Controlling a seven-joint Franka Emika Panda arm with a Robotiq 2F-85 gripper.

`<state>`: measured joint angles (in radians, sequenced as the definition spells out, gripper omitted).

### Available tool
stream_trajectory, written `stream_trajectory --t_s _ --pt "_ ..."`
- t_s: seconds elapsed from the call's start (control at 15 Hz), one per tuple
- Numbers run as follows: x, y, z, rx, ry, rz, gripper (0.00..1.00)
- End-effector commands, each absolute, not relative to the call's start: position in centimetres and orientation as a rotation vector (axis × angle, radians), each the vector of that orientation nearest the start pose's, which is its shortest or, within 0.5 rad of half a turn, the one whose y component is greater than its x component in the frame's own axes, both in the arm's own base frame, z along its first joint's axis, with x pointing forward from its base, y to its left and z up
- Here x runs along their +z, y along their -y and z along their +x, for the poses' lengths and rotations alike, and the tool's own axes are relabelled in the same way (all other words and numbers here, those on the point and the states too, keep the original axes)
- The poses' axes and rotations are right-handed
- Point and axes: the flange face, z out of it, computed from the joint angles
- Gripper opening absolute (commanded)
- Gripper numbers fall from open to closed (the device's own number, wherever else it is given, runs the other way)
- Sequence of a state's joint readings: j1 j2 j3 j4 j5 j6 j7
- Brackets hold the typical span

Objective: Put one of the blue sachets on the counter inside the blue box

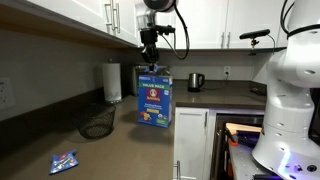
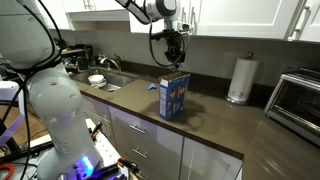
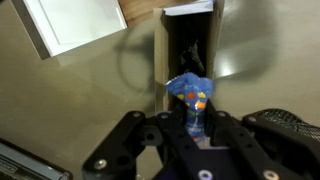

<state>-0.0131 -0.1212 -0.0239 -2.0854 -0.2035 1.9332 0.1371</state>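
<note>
Blue sachet [image 3: 190, 92] pinched between gripper [image 3: 192, 115] fingers; we see it over the box [image 1: 154, 100] open top, box near counter [image 2: 230, 130] front edge.

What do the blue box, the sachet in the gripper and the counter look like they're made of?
The blue box: probably printed cardboard, flat stiff panels, open top flap. The blue sachet held in the gripper: thin crinkled film, plastic or foil. The counter: smooth dark surface with soft reflections; laminate or stone, cannot tell which.
</note>
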Motion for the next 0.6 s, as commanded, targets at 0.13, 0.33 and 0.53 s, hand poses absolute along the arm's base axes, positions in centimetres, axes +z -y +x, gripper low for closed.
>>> stream_trajectory --t_s 0.13,0.33,0.53 --pt "46.18 4.34 51.52 0.063 -0.19 -3.336 0.2" --pt "46.11 4.21 51.19 0.083 -0.184 -3.335 0.51" --pt "46.54 3.65 50.79 0.094 -0.172 -3.343 0.7"
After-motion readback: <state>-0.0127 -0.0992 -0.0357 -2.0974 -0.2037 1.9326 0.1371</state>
